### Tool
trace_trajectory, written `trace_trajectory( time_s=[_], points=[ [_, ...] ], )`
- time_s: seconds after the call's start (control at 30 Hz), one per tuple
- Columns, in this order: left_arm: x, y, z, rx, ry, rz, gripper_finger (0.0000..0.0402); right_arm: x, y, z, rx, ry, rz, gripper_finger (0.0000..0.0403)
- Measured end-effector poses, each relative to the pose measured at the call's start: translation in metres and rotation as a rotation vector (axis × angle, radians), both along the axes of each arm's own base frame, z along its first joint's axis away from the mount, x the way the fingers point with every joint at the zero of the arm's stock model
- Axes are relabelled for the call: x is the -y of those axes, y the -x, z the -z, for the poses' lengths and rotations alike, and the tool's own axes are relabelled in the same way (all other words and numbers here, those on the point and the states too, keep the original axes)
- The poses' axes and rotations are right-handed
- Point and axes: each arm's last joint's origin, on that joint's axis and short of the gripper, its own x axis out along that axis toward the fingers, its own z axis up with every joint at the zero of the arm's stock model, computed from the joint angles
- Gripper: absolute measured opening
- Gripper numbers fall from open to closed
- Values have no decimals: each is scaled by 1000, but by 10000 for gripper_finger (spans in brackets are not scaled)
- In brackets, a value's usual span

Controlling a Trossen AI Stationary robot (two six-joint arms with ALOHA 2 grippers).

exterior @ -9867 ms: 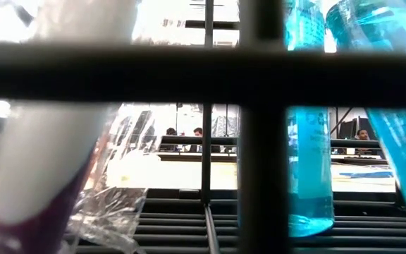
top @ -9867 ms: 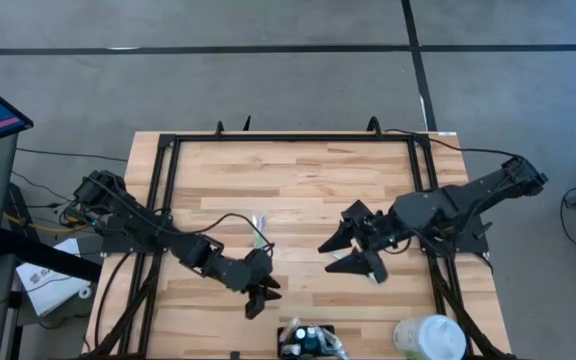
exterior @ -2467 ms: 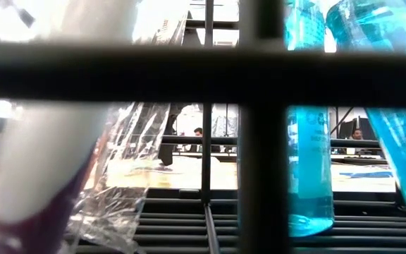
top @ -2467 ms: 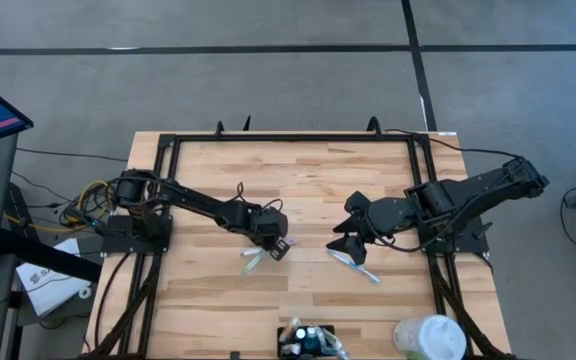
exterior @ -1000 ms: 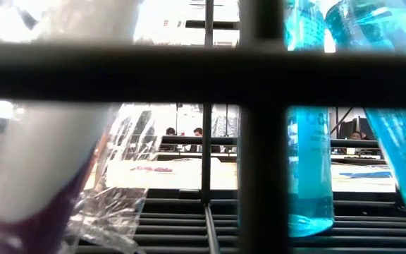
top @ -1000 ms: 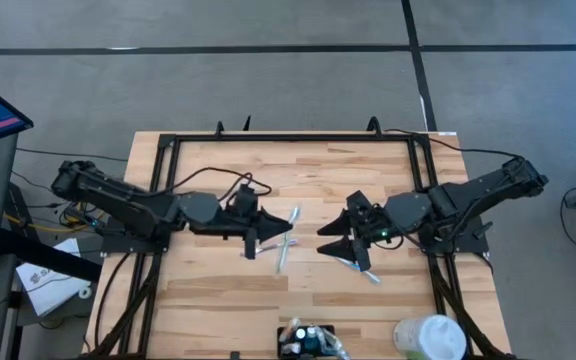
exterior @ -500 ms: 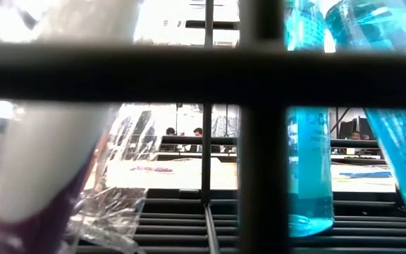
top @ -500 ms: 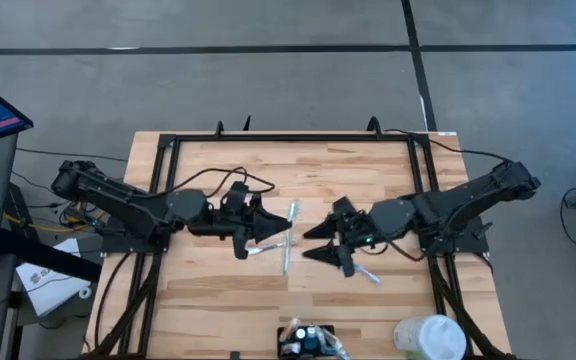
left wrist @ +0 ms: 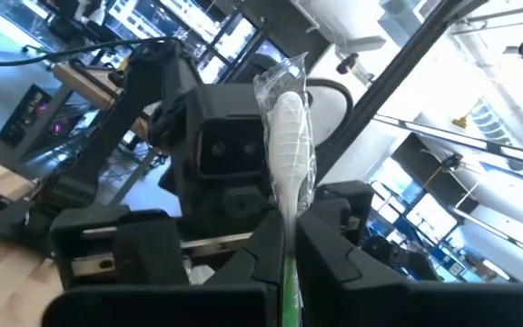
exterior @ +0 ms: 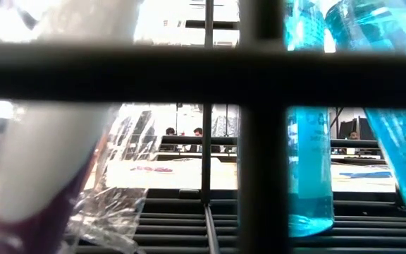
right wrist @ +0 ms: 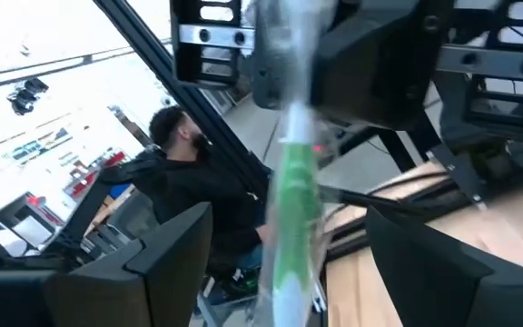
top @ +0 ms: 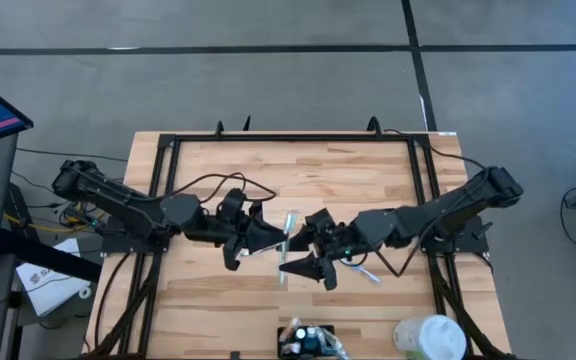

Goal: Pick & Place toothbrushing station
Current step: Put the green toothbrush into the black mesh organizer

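Left hand (top: pixel 271 238): mid-tabletop, clenched on a wrapped toothbrush (top: pixel 287 232) (wrapper clear in its wrist view).
Right hand (top: pixel 308 250): spread wide around that toothbrush, not gripping; its wrist view shows a person (right wrist: pixel 182 186) beyond.
Second toothbrush (top: pixel 365 270): flat, under the right arm.
Toothbrushing station (top: pixel 308 340): near edge, middle; a white cup (top: pixel 429 337) in the near right corner.

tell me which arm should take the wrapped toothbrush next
Right. The left gripper is shut on the wrapped toothbrush, and the right gripper is open with the brush between its fingers, likely ready to close.
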Motion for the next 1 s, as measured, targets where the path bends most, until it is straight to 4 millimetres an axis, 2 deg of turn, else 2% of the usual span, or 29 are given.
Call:
trace_trajectory(
  time_s=[0.67,1.0],
  points=[
    [-1,0,-1,15,-12,-8,6,4,-2,-3,36,-48,-15,278],
    [2,1,-2,22,-16,26,6,3,-2,-3,25,-61,-21,226]
  ],
)
